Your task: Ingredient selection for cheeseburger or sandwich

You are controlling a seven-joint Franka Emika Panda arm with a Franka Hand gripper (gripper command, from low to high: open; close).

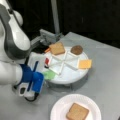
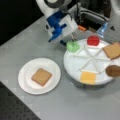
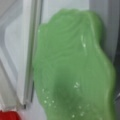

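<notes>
Gripper point(image 2: 72, 40), fully open, sits directly above green leaf point(image 2: 73, 46) in the divided tray point(image 2: 75, 65); one toast square point(image 2: 41, 76) lies on the plate point(image 2: 25, 75).

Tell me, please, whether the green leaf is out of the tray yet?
No. The green leaf lies in its tray compartment, with the gripper right over it. Only one toast lies on the plate.

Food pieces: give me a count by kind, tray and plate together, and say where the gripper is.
Toast: 2, one on the plate, one on the tray
Leaf: 1
Red disc: 1
Cheese: 1
Patty: 1
Total: 6
The gripper is at the leaf on the tray; the plate holds only toast.
</notes>
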